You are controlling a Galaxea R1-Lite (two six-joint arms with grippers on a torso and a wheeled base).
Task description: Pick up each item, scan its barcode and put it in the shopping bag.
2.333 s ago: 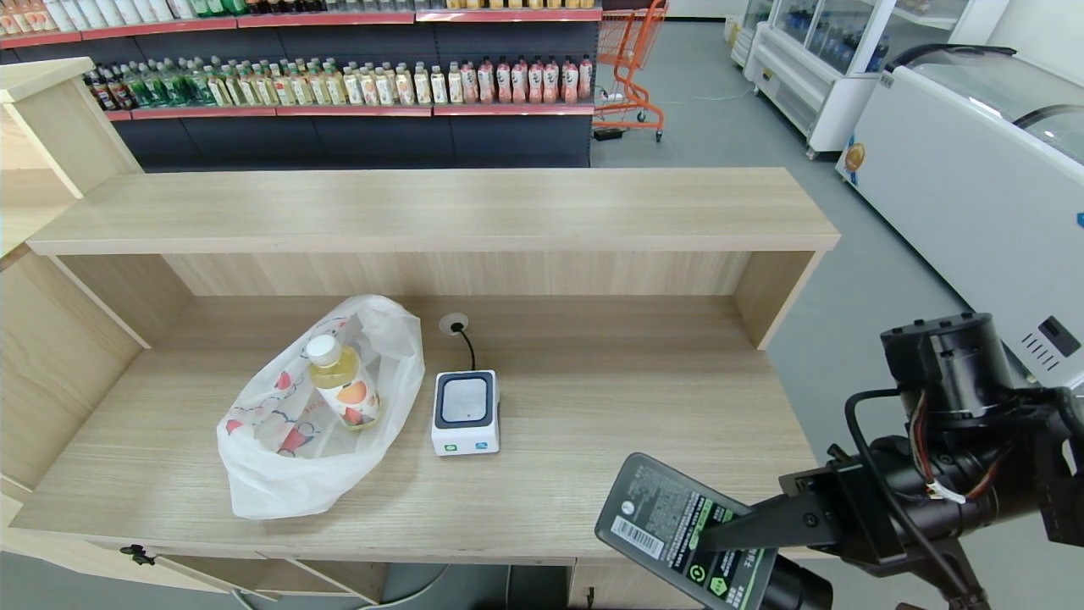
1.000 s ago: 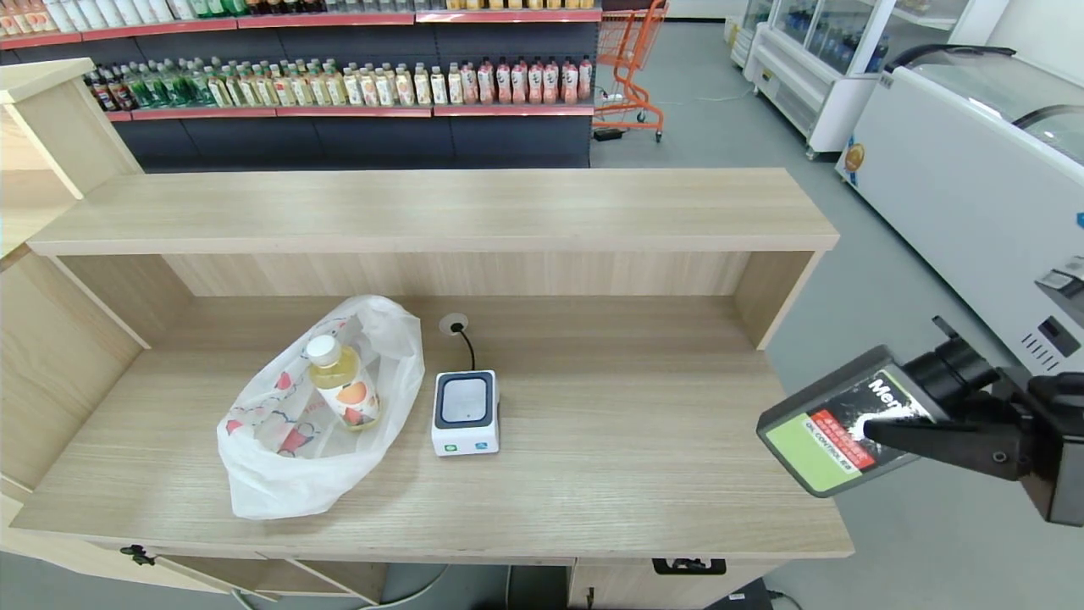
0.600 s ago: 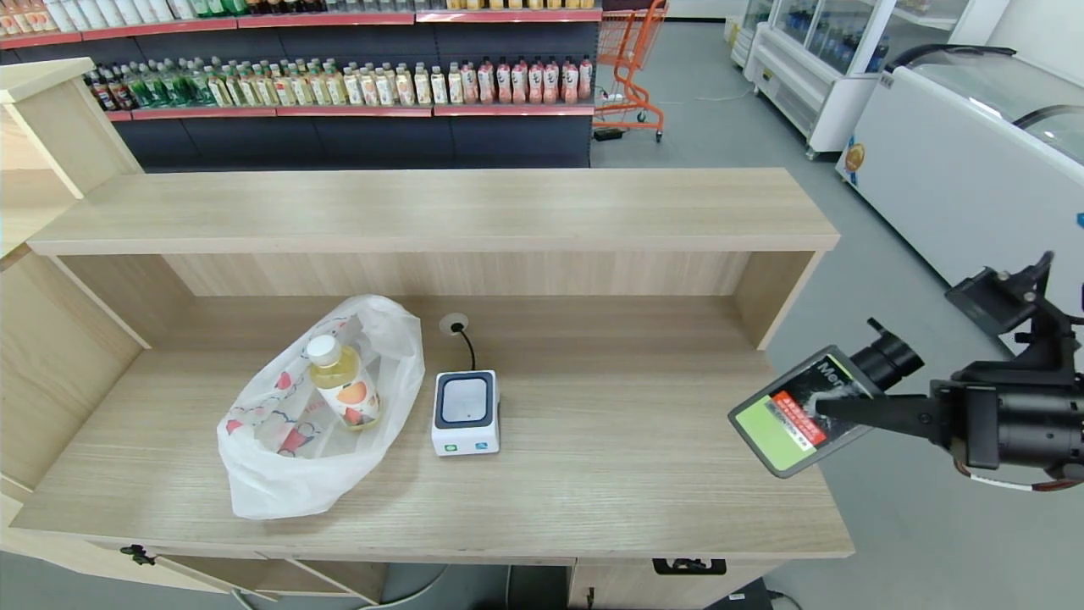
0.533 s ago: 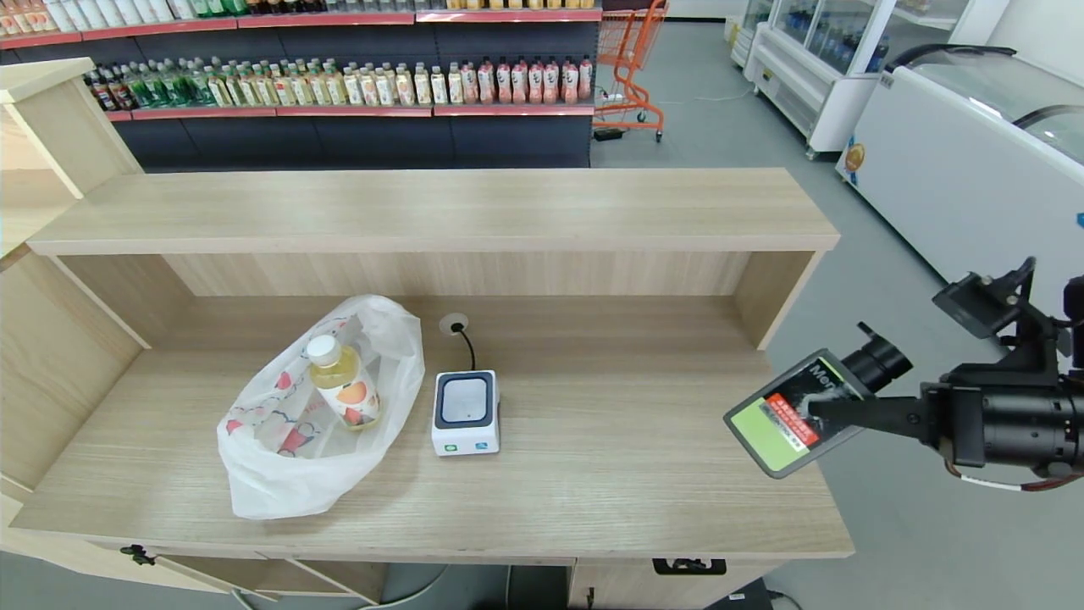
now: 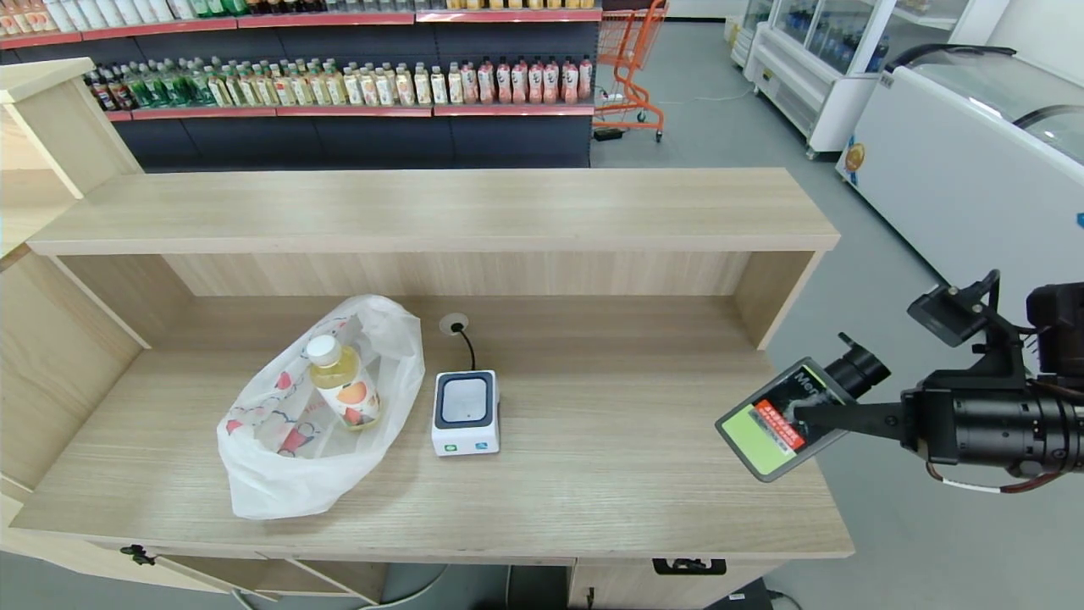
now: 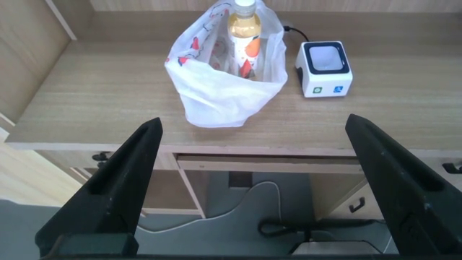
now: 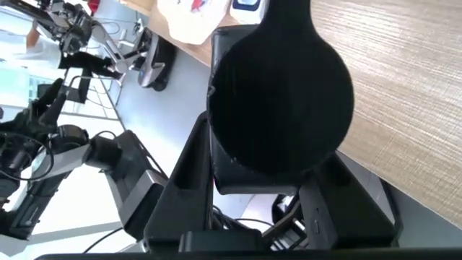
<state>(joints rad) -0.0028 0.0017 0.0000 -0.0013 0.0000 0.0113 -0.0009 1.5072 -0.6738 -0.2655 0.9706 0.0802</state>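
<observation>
Grey plastic bottle, flat-sided, black cap, is clamped in the right tool. It hangs in the air off the right end of the surface, near the front corner and well apart from the scanner. The green and red label face is turned up, and we can't see a barcode on it.

Handling, our read:
- Stiff shell, so it won't crush under a firm pinch.
- Smooth label and flat faces look slippery, so we expect it to pivot in the grip rather than drop.
- The tool pinches across the flat faces at the cap end, so the body sticks out unsupported. If it's full, that's a fair lever on the pads.
- A better hold would be mid-body on the flats, pads off the barcode. The current hold should do if wrist moves are kept slow.
- Not fragile, so a soft drop into the bag is fine.

Left tool is wide, with nothing in it, held high in front of the surface and facing the bag.

The bag lies slumped just left of the scanner, mouth open, with a drink already inside. The thin film is floppy, so the mouth may fold shut when the bottle goes in.
</observation>
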